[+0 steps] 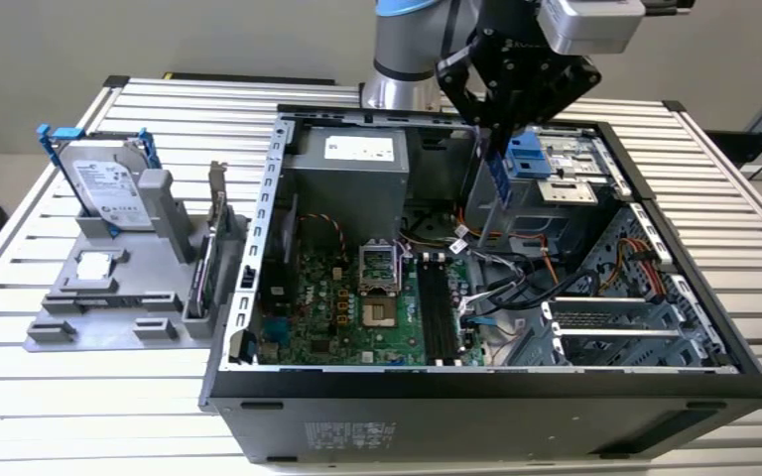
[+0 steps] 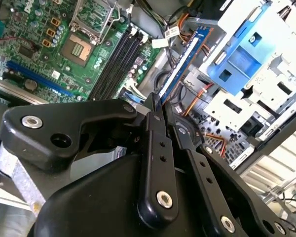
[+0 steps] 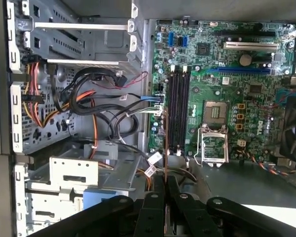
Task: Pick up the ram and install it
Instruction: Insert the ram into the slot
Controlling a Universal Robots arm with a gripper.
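A: What's hidden or cut off?
B: The arm [image 1: 405, 50] runs off the top of the exterior view. The ram [image 1: 498, 174] has its upper end buried between the fingers. In the first wrist view it's edge-on, just a thin line. Its lower tip is hard to pick out vs. the cables [image 1: 514, 288] behind it.
A: Tool state?
B: The gripper [image 1: 498, 134] is pinched narrow, w/ the ram clamped between the fingertips. In the second wrist view the stick's bluish face sticks straight out from them.
A: Where's the ram exactly?
B: It hangs upright inside the open case [image 1: 487, 426], toward the edge farthest from the exterior cam, just beside the blue drive caddy [image 1: 530, 159]. It's well apart from the black mem slots [image 1: 441, 312] on the mobo [image 1: 341, 307].
A: Anything in the way?
B: The cable bundle lies between the ram and the slots, low in the case. Outside, an HDD [image 1: 100, 183] w/ blue rails stands in a grey holder [image 1: 103, 297] near the table [image 1: 90, 397] edge on the exterior view's left.
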